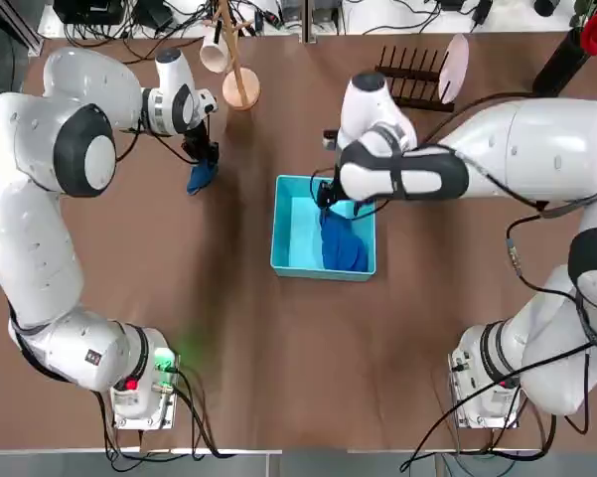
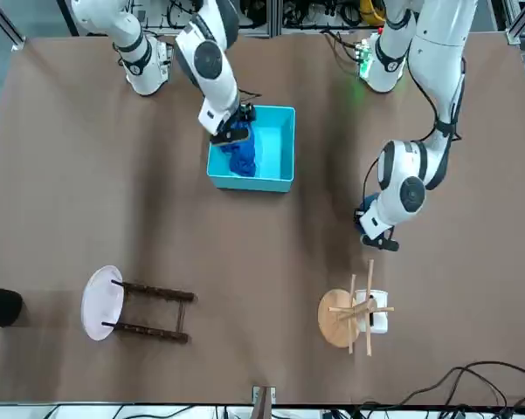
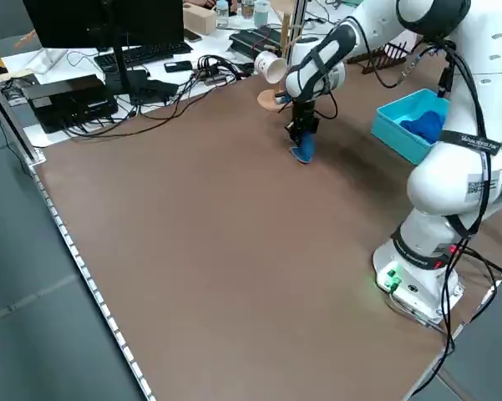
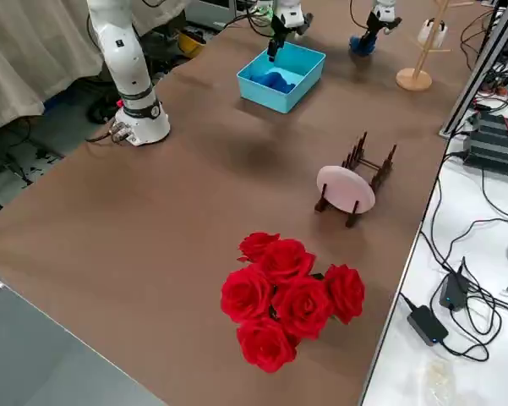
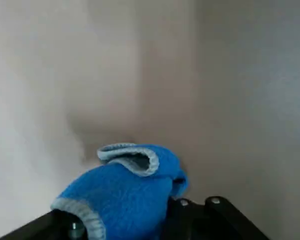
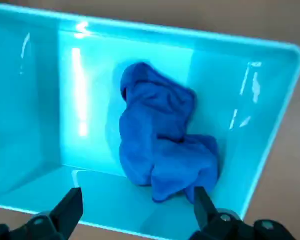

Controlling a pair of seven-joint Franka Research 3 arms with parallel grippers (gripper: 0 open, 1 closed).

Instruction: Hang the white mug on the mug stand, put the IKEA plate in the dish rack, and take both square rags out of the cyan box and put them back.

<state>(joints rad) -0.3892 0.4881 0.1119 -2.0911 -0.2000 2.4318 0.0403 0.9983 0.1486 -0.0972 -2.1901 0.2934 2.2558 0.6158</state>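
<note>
My left gripper is shut on a blue square rag that hangs just over the bare table, left of the cyan box. In the left wrist view the rag bulges out between the jaws. My right gripper stands open over the box, above the second blue rag, which lies crumpled on the floor of the box. The white mug hangs on the mug stand at the far left. At the far right the IKEA plate stands on edge in the dish rack.
A bunch of red roses in a dark vase stands near the far right corner of the table. Cables and a monitor lie beyond the far edge. Both arm bases sit at the near edge.
</note>
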